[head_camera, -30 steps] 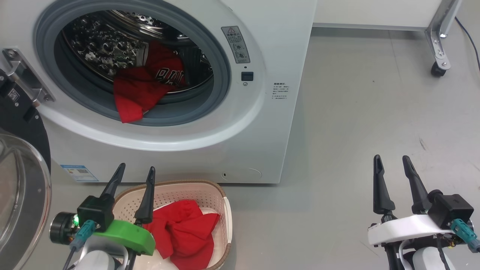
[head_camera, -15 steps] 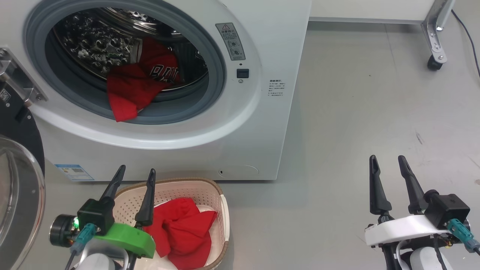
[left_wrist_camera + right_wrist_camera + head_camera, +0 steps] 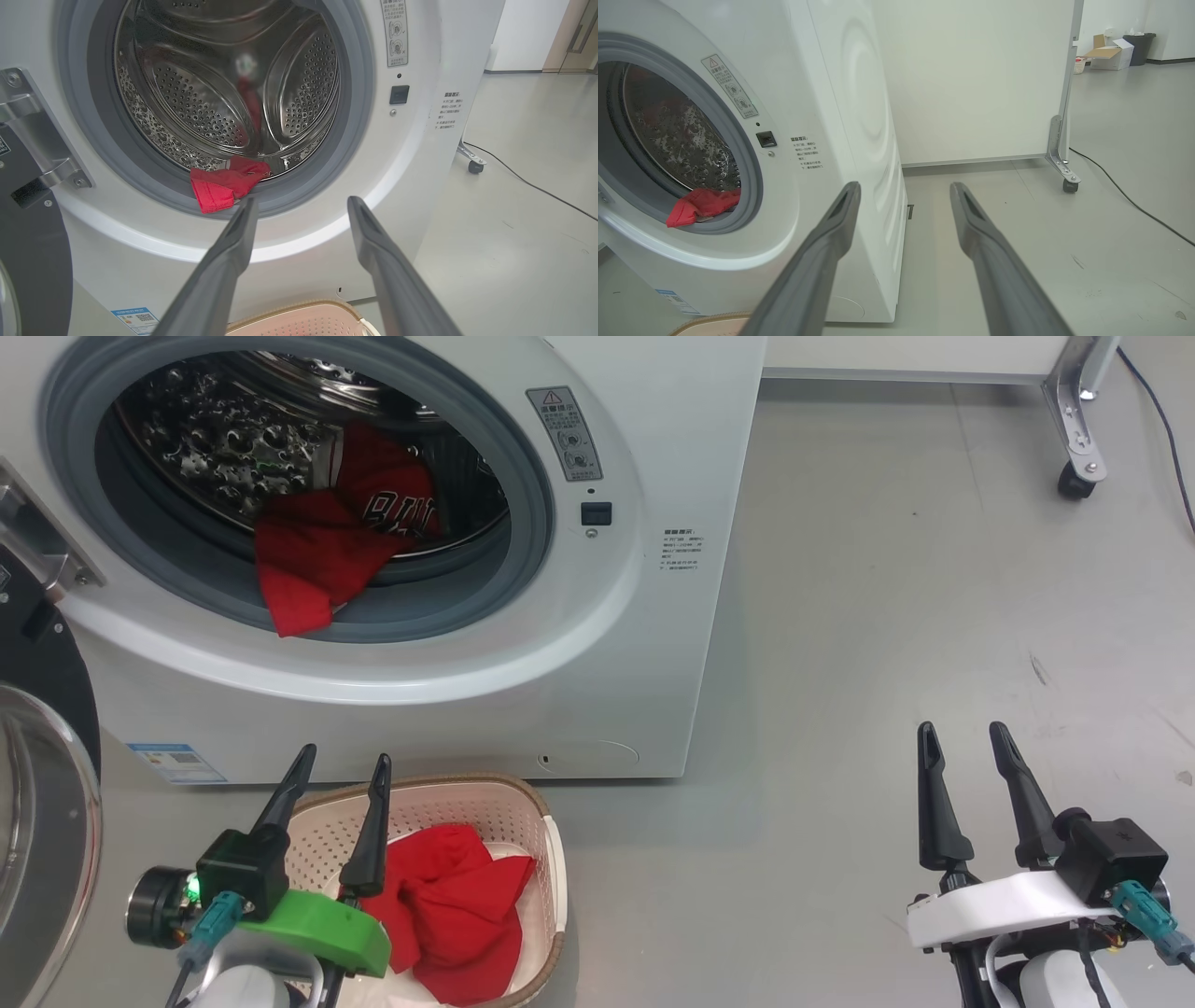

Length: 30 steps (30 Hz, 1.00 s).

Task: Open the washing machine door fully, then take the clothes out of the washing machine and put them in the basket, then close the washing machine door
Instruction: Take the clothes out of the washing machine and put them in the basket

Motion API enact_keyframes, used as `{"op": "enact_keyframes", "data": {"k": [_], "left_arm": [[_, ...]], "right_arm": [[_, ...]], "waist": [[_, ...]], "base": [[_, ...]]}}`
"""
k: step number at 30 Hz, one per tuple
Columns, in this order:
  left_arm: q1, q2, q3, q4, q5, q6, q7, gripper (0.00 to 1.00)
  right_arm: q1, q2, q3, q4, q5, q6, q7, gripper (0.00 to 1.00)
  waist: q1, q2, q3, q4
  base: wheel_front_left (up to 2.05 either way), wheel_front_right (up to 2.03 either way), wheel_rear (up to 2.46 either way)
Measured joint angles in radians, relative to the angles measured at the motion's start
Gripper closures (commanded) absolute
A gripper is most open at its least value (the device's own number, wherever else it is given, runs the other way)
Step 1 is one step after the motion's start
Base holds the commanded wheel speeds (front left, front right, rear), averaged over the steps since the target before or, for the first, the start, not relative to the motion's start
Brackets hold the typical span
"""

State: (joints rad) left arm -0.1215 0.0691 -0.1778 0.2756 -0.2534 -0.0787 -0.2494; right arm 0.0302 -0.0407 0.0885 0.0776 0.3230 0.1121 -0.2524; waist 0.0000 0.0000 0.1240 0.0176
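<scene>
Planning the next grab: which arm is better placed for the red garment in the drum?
Left: the left tool points at the red garment on the gasket; the right tool faces floor beside the machine.

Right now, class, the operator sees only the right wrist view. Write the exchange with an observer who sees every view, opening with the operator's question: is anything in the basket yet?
Observer: Yes, red clothes already lie in the basket.
Operator: Where is the left gripper?
Observer: The left gripper hovers above the basket, fingers open and empty.
Operator: Is the door out of the way?
Observer: The washing machine door stands swung wide open, on the robot's left.
</scene>
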Motion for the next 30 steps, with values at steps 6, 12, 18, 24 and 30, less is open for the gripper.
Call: {"op": "enact_keyframes", "data": {"k": [6,12,18,24,30], "left_arm": [[0.0,-0.002,0.0,-0.011,0.0,0.0,-0.002,0.0],[0.0,-0.004,0.004,-0.026,0.0,0.0,-0.003,0.0],[-0.003,-0.004,0.005,-0.036,0.007,0.0,-0.003,0.0],[-0.043,0.029,0.001,-0.038,0.047,-0.001,-0.003,0.0],[-0.136,0.077,0.029,-0.029,0.053,-0.002,0.022,0.0]], "right_arm": [[0.0,0.0,-0.001,-0.009,0.0,0.0,0.0,0.0],[-0.001,0.0,0.004,-0.021,0.0,0.0,0.0,0.0],[-0.004,0.0,0.023,-0.03,0.0,0.0,0.0,0.0],[-0.023,0.0,0.043,-0.04,0.002,0.0,0.0,0.0],[-0.056,-0.001,0.068,-0.051,0.013,0.0,0.0,0.0]], "waist": [[0.0,0.0,0.019,-0.001],[0.0,0.0,0.049,-0.004],[0.0,0.0,0.093,-0.011],[0.0,0.0,0.15,-0.027],[0.0,0.0,0.214,-0.055]], "base": [[0.0,0.0,0.0],[0.0,0.0,0.0],[0.0,0.0,0.0],[0.0,0.0,0.0],[0.0,0.0,0.0]]}}
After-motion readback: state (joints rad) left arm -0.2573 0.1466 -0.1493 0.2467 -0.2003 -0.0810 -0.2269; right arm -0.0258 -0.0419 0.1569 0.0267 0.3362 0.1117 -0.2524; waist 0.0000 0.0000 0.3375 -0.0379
